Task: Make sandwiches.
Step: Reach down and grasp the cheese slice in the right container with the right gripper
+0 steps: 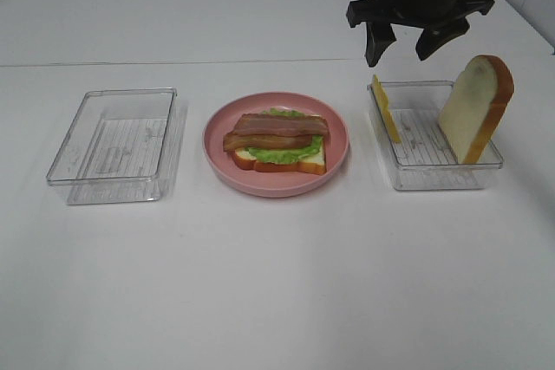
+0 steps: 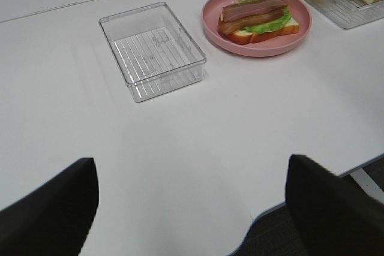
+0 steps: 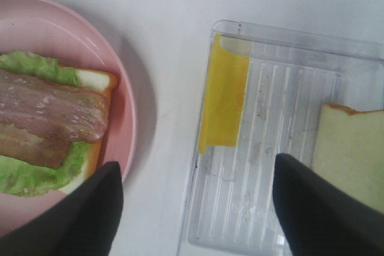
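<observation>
On the pink plate [image 1: 213,146] lies a partial sandwich [image 1: 277,140]: a white bread slice, green lettuce and bacon strips on top, also seen in the left wrist view [image 2: 255,19] and the right wrist view [image 3: 48,124]. A yellow cheese slice [image 1: 385,108] [image 3: 225,100] leans on the left wall of the right tray [image 1: 434,175]. A second bread slice [image 1: 475,110] [image 3: 351,154] leans at that tray's right end. My right gripper [image 1: 404,48] [image 3: 198,208] hangs open above the tray, empty. My left gripper [image 2: 192,208] stands open and empty over the near table.
An empty clear tray [image 1: 117,140] [image 2: 153,49] sits left of the plate. The white table's front edge [image 2: 312,190] shows in the left wrist view.
</observation>
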`<state>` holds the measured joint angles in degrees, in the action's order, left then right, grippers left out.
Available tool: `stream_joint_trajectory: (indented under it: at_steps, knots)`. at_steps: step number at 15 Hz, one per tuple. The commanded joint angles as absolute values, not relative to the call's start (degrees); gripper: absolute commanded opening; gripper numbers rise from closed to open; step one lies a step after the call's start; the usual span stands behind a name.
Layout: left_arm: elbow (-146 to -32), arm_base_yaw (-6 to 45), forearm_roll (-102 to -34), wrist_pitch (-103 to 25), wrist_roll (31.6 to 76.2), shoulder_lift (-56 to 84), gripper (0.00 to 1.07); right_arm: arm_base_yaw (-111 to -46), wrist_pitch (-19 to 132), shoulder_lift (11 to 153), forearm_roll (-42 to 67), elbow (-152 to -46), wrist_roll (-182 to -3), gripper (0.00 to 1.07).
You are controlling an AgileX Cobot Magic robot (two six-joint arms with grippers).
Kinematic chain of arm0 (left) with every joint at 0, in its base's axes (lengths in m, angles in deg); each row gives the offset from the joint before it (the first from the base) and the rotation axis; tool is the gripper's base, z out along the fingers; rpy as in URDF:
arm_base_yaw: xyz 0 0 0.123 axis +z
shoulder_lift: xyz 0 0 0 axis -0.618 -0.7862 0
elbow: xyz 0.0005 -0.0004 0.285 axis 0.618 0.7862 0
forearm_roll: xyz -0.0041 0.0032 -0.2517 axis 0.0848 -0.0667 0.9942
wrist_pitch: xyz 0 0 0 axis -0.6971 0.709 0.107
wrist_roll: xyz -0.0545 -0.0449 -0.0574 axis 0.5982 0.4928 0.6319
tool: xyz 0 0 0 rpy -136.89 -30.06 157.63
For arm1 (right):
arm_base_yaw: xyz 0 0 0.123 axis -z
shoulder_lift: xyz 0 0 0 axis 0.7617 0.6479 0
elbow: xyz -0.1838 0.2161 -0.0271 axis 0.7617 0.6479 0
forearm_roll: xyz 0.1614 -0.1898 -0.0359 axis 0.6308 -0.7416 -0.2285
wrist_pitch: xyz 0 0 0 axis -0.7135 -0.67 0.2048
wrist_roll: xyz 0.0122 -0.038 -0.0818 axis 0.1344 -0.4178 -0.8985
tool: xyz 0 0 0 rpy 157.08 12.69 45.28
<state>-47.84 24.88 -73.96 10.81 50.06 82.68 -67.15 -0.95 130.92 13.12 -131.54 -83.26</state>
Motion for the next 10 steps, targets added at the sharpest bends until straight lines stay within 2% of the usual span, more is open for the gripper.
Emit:
stream_joint_trajectory:
  at_steps: [1,6,10]
  knots:
    - [-47.56,24.82,-73.96,10.29,50.29,83.89,0.81,-67.09,0.42,132.64,14.21,-132.8,-85.09,0.66]
    - [-47.56,24.82,-73.96,10.29,50.29,83.89,0.81,-66.63,-3.47,141.12,14.21,-141.45,-86.01,0.65]
    - [-47.56,24.82,-73.96,10.29,50.29,83.89,0.81,-65.2,-2.96,144.79,15.35,-142.65,-86.13,0.63]
